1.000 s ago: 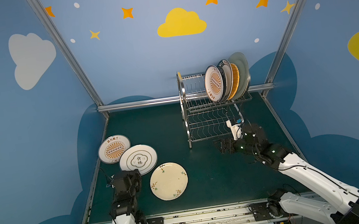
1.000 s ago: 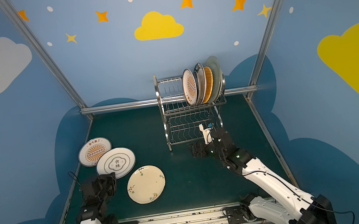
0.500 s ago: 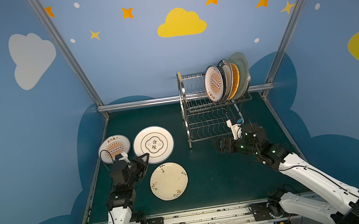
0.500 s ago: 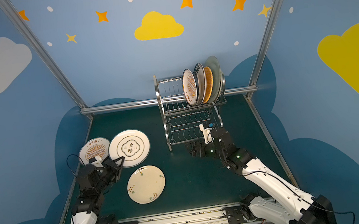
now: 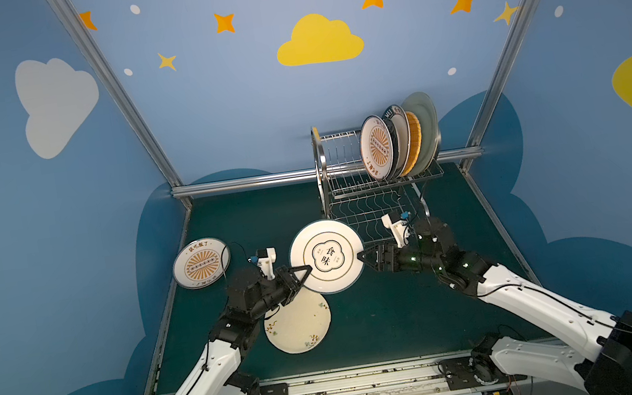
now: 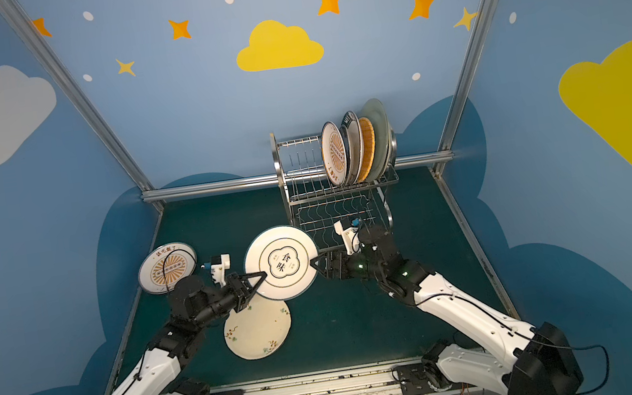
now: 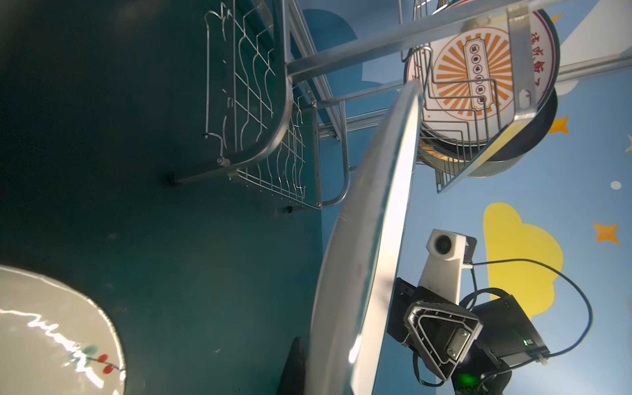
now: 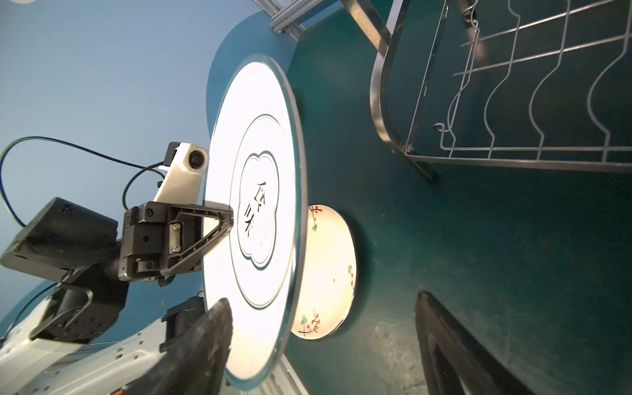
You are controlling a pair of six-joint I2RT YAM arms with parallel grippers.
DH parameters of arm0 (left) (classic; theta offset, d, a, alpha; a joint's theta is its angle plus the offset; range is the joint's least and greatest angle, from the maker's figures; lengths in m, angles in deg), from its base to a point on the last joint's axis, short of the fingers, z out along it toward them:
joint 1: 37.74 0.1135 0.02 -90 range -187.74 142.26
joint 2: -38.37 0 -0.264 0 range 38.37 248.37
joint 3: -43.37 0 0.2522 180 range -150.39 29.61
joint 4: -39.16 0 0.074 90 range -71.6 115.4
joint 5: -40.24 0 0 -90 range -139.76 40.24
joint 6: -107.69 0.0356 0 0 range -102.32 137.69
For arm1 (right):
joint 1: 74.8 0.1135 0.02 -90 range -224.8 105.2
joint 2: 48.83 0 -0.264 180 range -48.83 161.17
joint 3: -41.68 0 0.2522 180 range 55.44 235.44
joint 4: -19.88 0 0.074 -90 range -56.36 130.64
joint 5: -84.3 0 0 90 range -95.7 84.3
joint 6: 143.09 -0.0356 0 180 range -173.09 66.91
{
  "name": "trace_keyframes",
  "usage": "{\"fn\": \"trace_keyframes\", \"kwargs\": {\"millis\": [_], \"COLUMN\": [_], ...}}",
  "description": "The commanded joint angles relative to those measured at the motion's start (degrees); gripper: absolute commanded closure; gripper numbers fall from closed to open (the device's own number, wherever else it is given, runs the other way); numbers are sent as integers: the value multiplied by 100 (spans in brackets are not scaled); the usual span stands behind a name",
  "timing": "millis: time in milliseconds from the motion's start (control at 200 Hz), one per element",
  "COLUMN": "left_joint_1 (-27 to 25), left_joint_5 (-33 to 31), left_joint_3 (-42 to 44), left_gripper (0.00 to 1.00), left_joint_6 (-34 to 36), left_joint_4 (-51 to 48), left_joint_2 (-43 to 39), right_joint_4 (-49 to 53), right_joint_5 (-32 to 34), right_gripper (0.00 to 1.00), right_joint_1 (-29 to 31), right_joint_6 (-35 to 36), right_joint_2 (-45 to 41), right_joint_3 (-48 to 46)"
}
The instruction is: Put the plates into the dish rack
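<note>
Plainly, in both top views the cloud-emblem plate (image 5: 327, 256) is held aloft over the middle of the tabletop (image 5: 399, 321), just in front of the dish rack (image 5: 368, 195) at the far edge. Its rim is pinched by the clenched left gripper (image 5: 304, 272). The opposite rim is straddled by the right gripper (image 5: 364, 256), whose jaws are spread and not yet closed on it. Racked plates (image 5: 376, 147) are stood in the upper tier. A sunburst plate (image 5: 201, 263) is seen by the left edge and a cream floral plate (image 5: 303, 326) toward the near edge.

From the left wrist, the held plate (image 7: 369, 239) is seen edge-on: thin, rigid, glossy.

From the right wrist, its lip is seen between the spread fingers (image 8: 201, 352). Glazed ceramic is judged heavy, slick and breakable, so a firm hold across the rim is advised.
</note>
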Motion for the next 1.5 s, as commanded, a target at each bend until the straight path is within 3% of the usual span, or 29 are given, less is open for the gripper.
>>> {"fn": "trace_keyframes", "kwargs": {"millis": [0,330,521,676,701,791,911,996,1302,1497], "left_joint_1": [-139,-350,-388,-393,-390,-391,-380,-347,-297,-302], "left_joint_5": [70,144,74,-50,-85,-318,-853,-1282,-1654,-1176], "left_joint_3": [-285,-331,-361,-416,-426,-469,-480,-517,-1179,-1675], "left_gripper": [96,96,96,96,93,48,15,0,0,0], "left_joint_6": [-62,-150,27,259,283,406,589,920,2259,3139], "left_joint_4": [815,1187,1028,703,619,228,-397,-965,-2673,-3482], "left_joint_2": [97,442,467,497,482,401,-11,-495,-2074,-2383], "right_joint_4": [-314,-521,-482,-331,-308,-43,322,462,403,582], "right_joint_5": [-41,-18,232,690,786,1239,1702,1800,2051,2805], "right_gripper": [26,66,100,100,100,100,100,100,100,100], "right_joint_1": [73,230,378,573,609,731,871,931,1121,1129], "right_joint_6": [-181,-591,-980,-1252,-1263,-1267,-1116,-966,-63,646], "right_joint_2": [-21,85,17,-84,-107,-263,-510,-628,-430,104], "right_joint_3": [113,122,116,133,129,196,385,581,1985,3350]}}
